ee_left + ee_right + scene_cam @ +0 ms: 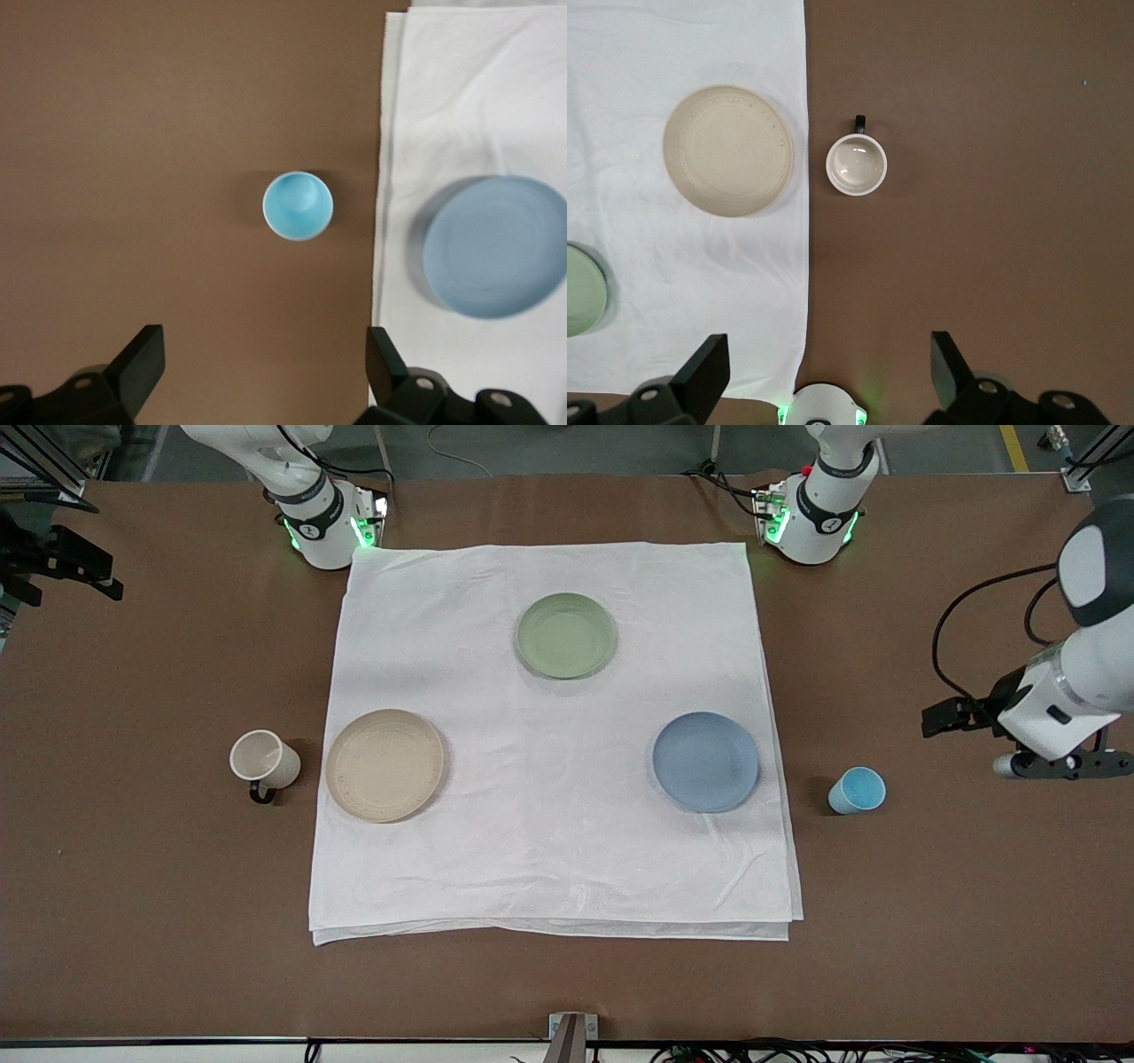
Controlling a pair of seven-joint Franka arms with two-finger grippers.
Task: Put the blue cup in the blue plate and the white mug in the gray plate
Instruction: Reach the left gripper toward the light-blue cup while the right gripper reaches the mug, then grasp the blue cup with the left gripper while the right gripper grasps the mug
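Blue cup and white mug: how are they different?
The blue cup is light blue; the white mug is cream. The white mug has a dark loop handle; the blue cup has none. The blue cup stands beside the blue plate, the white mug beside the gray plate. Both stand upright on the bare brown table.

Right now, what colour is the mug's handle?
Dark, nearly black, on the white mug; clearest in the right wrist view.
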